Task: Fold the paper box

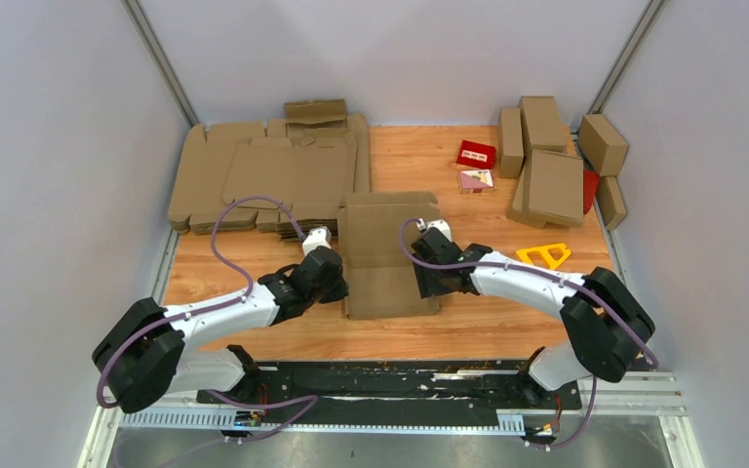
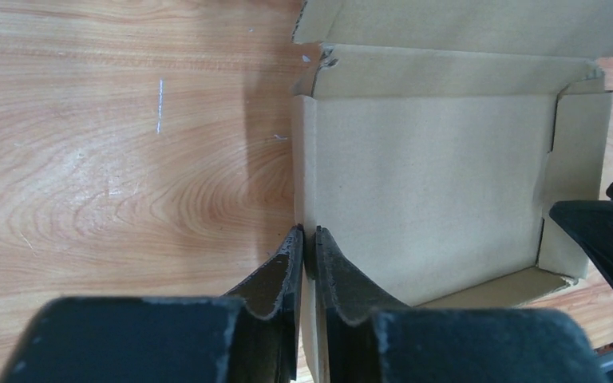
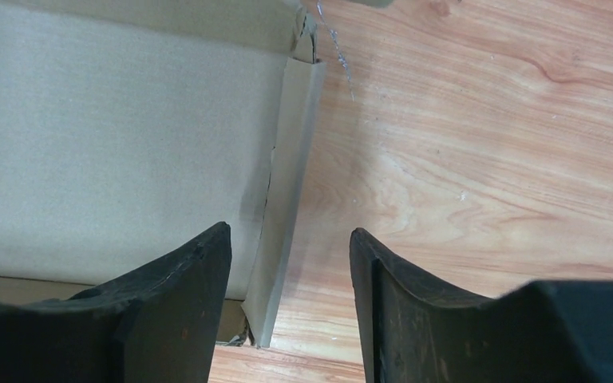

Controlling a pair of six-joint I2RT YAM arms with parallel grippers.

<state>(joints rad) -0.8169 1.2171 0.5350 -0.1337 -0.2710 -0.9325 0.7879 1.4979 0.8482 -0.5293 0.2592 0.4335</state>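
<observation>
- The left end effector (image 2: 308,231) is clenched on the left side wall of the paper box (image 1: 388,255), which lies mid-desk (image 1: 507,327).
- The right end effector (image 3: 289,231) is released, astride the right wall.
- Judged best: square both walls upright before folding the far flap (image 1: 390,203).

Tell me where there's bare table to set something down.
Free: the far-middle strip between the pile of flat blanks and the red carton; the near-left corner between that pile and the left arm; the near edge before the paper box. Crowded: the far-right stack of folded boxes, and the box's sides, where the right arm also reaches in.
</observation>
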